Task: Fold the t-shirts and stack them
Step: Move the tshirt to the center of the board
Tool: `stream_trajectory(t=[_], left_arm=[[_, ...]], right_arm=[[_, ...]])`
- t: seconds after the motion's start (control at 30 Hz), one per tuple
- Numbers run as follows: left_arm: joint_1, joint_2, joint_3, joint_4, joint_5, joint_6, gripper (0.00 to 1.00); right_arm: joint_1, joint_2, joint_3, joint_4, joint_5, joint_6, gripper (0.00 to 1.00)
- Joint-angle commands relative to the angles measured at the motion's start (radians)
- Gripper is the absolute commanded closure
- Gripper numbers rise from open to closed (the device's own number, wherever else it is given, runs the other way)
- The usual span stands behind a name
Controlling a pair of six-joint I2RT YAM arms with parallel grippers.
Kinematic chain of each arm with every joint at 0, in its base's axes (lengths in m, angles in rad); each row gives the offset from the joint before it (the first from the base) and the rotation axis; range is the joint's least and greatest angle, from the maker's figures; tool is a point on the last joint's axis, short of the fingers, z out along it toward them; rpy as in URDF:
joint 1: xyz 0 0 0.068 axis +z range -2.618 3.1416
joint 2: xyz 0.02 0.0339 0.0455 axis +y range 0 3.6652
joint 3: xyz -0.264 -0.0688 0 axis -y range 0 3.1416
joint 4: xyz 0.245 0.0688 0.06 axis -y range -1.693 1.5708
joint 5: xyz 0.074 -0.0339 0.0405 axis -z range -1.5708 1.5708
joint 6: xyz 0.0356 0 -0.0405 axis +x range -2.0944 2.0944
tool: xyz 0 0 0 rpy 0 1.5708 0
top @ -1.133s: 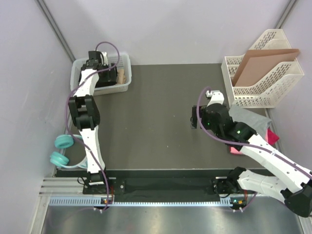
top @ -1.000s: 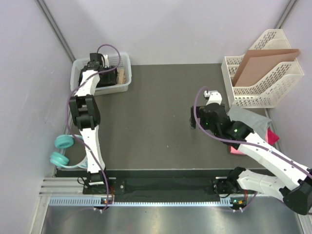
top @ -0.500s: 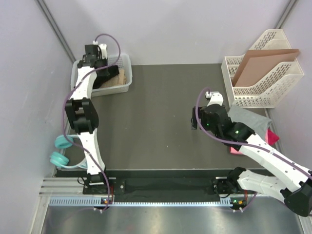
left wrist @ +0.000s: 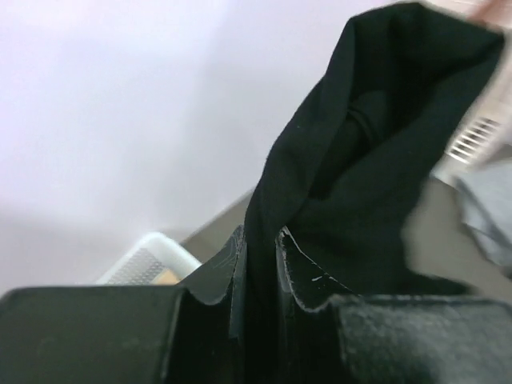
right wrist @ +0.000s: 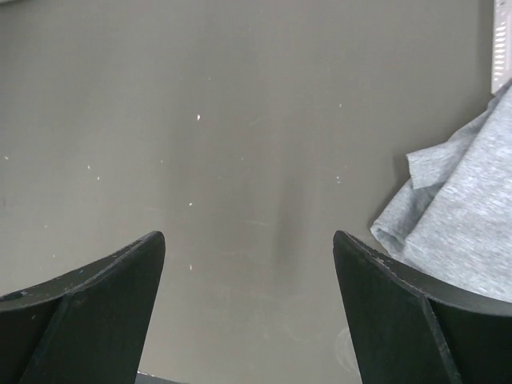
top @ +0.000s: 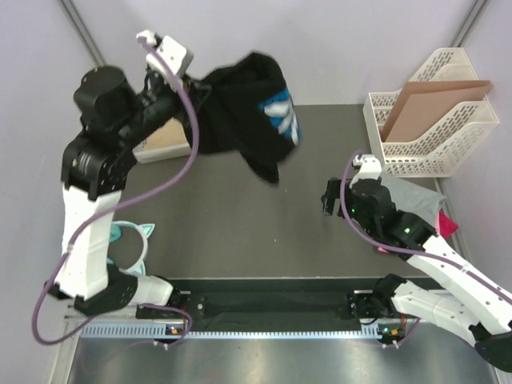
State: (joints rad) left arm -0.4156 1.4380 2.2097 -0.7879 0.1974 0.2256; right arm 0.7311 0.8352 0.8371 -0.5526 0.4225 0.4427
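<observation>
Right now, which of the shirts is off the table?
The black shirt with the blue-and-white logo: it hangs from the left tool, while the grey shirt and pink shirt lie on the table.

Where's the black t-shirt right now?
In the top view the black t-shirt hangs in the air over the far left part of the table, pinched in the left gripper.

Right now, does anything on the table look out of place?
Yes: the grey shirt and pink shirt lie crumpled by the file rack at the right edge, unfolded. The black shirt hangs bunched from the left hand.
</observation>
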Motion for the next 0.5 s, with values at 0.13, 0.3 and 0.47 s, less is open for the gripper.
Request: stream_trajectory(t=[0.13,0.3,0.47], left_arm=[[-0.064,-0.111,-0.58,-0.22,0.273,-0.003,1.0],[-0.155,-0.106,-0.866,-0.174,0.25,0.011,1.0],[-0.201,-0.068,-0.897,-0.14,0.241,0.0,1.0]], right_arm=[[0.013,-0.094,0.019,-0.053,0.059,0.017,0.15],[0.013,-0.102,0.016,-0.072,0.064,0.033,0.16],[0.013,-0.1,0.013,-0.066,0.056,0.044,0.17]])
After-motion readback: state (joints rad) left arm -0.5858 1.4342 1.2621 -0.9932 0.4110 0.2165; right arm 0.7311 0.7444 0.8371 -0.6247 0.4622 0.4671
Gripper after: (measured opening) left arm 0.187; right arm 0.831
